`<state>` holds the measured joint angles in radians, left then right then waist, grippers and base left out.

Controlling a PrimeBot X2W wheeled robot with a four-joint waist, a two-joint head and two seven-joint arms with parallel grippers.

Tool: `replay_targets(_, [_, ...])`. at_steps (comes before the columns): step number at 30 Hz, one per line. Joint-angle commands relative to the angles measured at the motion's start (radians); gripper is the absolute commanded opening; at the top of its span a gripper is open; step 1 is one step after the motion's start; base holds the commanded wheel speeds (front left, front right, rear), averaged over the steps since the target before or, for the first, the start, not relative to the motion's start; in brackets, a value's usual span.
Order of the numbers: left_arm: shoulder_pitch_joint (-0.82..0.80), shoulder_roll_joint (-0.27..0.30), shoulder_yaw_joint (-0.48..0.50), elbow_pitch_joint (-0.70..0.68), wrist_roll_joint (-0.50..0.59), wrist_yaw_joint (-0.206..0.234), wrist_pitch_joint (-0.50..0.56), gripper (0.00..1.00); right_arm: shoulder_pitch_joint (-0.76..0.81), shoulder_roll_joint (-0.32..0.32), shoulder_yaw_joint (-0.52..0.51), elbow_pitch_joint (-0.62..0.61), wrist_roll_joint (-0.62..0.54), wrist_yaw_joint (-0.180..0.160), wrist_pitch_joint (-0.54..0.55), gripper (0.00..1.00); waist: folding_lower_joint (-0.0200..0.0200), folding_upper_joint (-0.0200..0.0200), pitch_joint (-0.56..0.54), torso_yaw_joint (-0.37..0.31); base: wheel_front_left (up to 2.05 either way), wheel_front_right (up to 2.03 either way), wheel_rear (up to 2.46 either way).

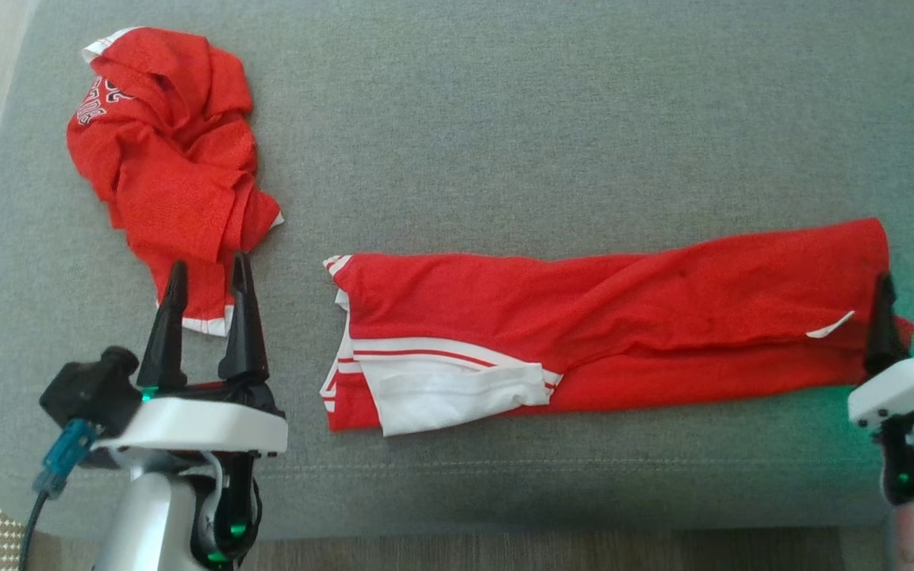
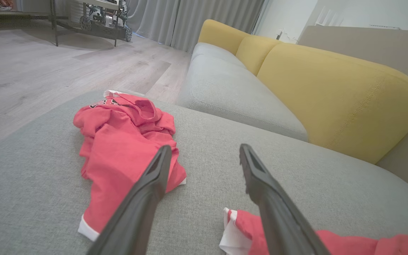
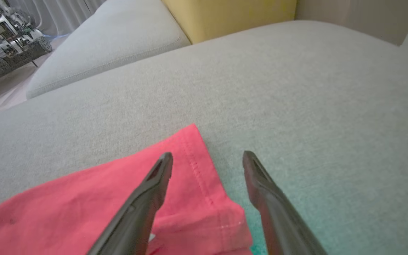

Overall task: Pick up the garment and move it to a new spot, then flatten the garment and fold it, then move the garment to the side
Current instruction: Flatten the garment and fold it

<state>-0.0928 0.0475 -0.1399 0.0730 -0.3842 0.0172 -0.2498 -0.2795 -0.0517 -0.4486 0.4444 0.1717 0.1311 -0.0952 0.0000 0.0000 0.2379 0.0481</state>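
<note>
A long red garment (image 1: 624,317) with white trim lies folded into a strip across the grey cushion (image 1: 505,119). Its white-trimmed end (image 2: 232,233) is near my left gripper, its hemmed end (image 3: 204,184) under my right gripper. My right gripper (image 1: 912,285) is open, its fingers straddling that hemmed edge just above it (image 3: 208,155). A second red garment (image 1: 171,159), crumpled, with white lettering, lies at the cushion's far left. My left gripper (image 1: 209,263) hovers open over this pile's near edge, with nothing between its fingers (image 2: 204,148).
The cushion's front edge (image 1: 457,507) runs close to both arms, with wooden floor (image 2: 30,71) beyond its left side. A yellow backrest (image 2: 331,88) and another grey seat cushion (image 2: 232,95) lie past the crumpled pile. Bare cushion stretches behind the folded strip.
</note>
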Motion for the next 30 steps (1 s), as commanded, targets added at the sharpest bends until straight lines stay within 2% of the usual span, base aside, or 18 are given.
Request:
replay_targets(1, [-0.042,0.003,0.031,-0.025,0.009,-0.002,-0.012,1.0,-0.034,0.001,0.021,-0.01,0.008,0.0,0.009,1.0,0.0,0.0,0.002,0.0,0.0,0.0,0.0])
replay_targets(9, [-0.051,0.003,0.038,-0.02,0.014,-0.007,-0.012,1.0,-0.058,0.001,0.017,0.096,0.018,0.0,0.036,1.0,0.0,0.0,0.005,0.002,0.0,0.0,0.0])
replay_targets(20, [-0.059,0.003,0.042,-0.023,0.015,-0.007,-0.012,1.0,-0.097,0.001,-0.024,0.2,-0.052,0.0,0.011,1.0,0.0,0.0,0.017,0.001,0.0,0.0,0.0])
replay_targets(30, [-0.062,0.003,0.046,-0.023,0.017,-0.006,-0.012,1.0,-0.113,0.001,0.032,0.274,-0.038,0.0,0.027,1.0,0.0,0.0,0.019,0.001,0.0,0.0,0.0])
